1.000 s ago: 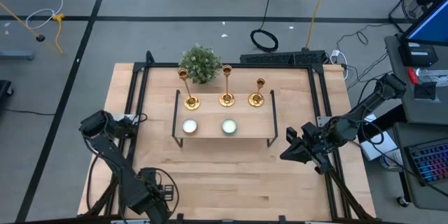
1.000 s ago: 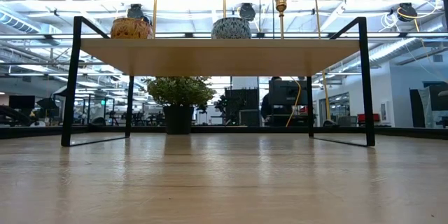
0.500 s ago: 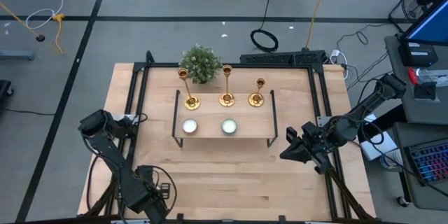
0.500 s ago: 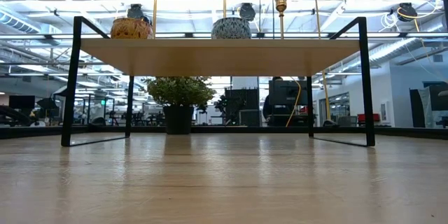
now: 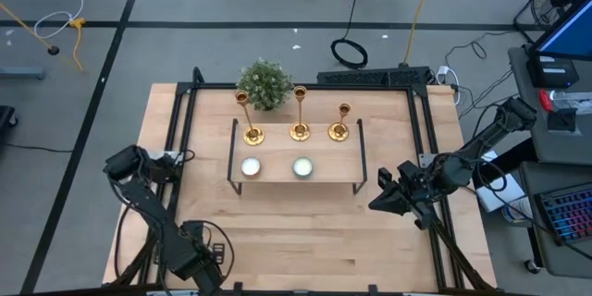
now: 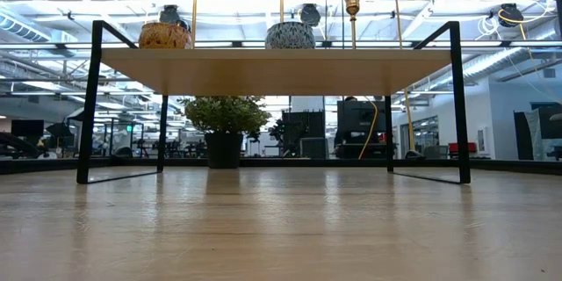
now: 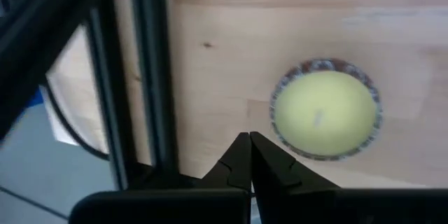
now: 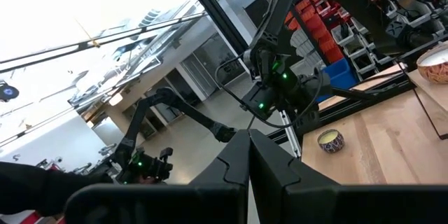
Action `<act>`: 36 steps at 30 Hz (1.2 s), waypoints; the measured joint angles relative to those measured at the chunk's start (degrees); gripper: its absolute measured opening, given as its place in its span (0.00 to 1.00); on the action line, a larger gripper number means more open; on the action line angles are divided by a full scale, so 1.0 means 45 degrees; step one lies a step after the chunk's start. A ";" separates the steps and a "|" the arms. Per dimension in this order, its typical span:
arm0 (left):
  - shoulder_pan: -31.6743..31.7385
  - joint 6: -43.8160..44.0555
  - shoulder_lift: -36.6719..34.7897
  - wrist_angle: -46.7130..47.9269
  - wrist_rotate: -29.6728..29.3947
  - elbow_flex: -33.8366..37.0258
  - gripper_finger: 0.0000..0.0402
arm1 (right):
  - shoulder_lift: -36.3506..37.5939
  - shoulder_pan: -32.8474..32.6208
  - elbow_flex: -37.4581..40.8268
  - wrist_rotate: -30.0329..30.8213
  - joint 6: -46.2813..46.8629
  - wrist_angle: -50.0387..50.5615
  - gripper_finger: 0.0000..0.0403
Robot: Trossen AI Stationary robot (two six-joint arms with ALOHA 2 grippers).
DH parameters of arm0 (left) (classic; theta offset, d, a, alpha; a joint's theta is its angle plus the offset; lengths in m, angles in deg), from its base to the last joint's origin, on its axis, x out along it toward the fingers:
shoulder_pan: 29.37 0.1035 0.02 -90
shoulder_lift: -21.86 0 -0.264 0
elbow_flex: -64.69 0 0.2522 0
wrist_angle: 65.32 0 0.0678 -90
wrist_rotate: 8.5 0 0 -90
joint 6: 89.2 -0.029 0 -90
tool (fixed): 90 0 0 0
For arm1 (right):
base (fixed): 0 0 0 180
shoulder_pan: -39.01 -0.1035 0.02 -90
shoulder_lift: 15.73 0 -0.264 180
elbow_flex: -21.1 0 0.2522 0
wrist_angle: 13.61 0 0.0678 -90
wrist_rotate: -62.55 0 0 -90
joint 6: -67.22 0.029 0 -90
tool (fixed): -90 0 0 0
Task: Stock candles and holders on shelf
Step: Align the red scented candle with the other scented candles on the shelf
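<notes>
The light-wood shelf (image 5: 277, 153) stands mid-table on black legs. Three gold holders (image 5: 300, 116) stand by their round bases along its far edge. A white candle (image 5: 251, 166) and a greenish candle (image 5: 302, 166) sit along its near edge. The yellowish candle (image 7: 325, 115) lies flat on the tabletop at the near left; my left arm hides it in the high view. My left gripper (image 7: 250, 138) is shut and points down beside this candle, apart from it. My right gripper (image 5: 377, 205) is shut and hangs above the table's right side, holding nothing.
A small green plant (image 5: 265, 83) stands behind the shelf. Black frame rails (image 5: 176, 148) run along the table's edges, one of them (image 7: 150, 77) close by my left gripper. Bare tabletop (image 5: 305, 240) lies in front of the shelf.
My left gripper has edged slightly toward the table's near left corner.
</notes>
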 joint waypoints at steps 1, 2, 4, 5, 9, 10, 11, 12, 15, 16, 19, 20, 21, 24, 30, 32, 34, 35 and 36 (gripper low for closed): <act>0.0000 -0.0020 0.0000 0.0097 0.0133 0.0000 0.01 | 0.0000 0.0000 -0.0002 0.0000 0.0000 0.0000 0.00; 0.0000 -0.0036 0.0000 0.0106 0.0232 0.0000 0.01 | 0.0000 0.0000 -0.0001 0.0000 0.0000 -0.0001 0.00; -0.0097 -0.0080 0.0000 -0.0003 0.0416 0.0004 0.01 | 0.0000 0.0000 0.0000 0.0000 0.0010 0.0000 0.00; -0.0153 -0.0063 0.0000 -0.0191 0.0460 0.0059 0.01 | 0.0000 0.0000 -0.0002 0.0000 0.0008 0.0000 0.00; -0.0358 0.0036 0.0000 -0.1641 0.0816 0.0609 0.01 | 0.0000 0.0000 0.0002 -0.0005 0.0005 0.0000 0.00; -0.0405 0.0115 0.0000 -0.1990 0.0883 0.0744 0.00 | 0.0000 0.0000 -0.0002 -0.0005 0.0005 -0.0005 0.00; -0.0427 0.0133 0.0004 -0.2283 0.0861 0.0868 0.00 | 0.0000 0.0000 -0.0002 -0.0005 0.0005 -0.0002 0.00; -0.0441 0.0143 0.0000 -0.2485 0.0846 0.0964 0.00 | 0.0000 0.0000 0.0001 -0.0005 0.0005 0.0000 0.00; -0.0339 0.0047 0.0010 -0.2408 0.0521 0.1010 0.00 | 0.0000 0.0000 0.0001 -0.0005 0.0004 0.0000 0.00; -0.0274 -0.0013 0.0010 -0.2303 0.0456 0.1010 0.00 | 0.0000 0.0000 0.0000 -0.0005 0.0000 0.0000 0.00; -0.0110 -0.0149 0.0010 -0.2088 0.0427 0.1010 0.00 | 0.0000 0.0000 0.0002 -0.0009 -0.0003 0.0000 0.00; -0.0066 -0.0173 0.0010 -0.2083 0.0418 0.1010 0.00 | 0.0000 0.0000 -0.0001 -0.0010 -0.0001 0.0000 0.00; -0.0027 -0.0188 0.0010 -0.2088 0.0417 0.1010 0.00 | 0.0000 0.0000 -0.0002 -0.0010 0.0000 0.0000 0.00; 0.0060 -0.0203 0.0010 -0.2131 0.0360 0.1010 0.00 | 0.0000 0.0000 0.0000 -0.0010 0.0000 0.0000 0.00; 0.0063 -0.0230 0.0010 -0.2122 0.0423 0.1010 0.00 | 0.0000 0.0000 -0.0002 -0.0013 -0.0005 0.0000 0.00; 0.0063 -0.0235 0.0010 -0.2126 0.0458 0.1010 0.00 | 0.0000 0.0000 -0.0002 -0.0015 -0.0005 0.0000 0.00; 0.0063 -0.0235 0.0010 -0.2126 0.0476 0.1010 0.00 | 0.0000 0.0000 -0.0002 -0.0015 -0.0005 0.0000 0.00; 0.0063 -0.0237 0.0010 -0.2126 0.0476 0.1010 0.00 | 0.0000 0.0000 -0.0002 -0.0015 -0.0005 0.0000 0.00; 0.0063 -0.0235 0.0010 -0.2119 0.0473 0.1010 0.00 | 0.0000 0.0000 -0.0002 -0.0015 -0.0005 -0.0005 0.00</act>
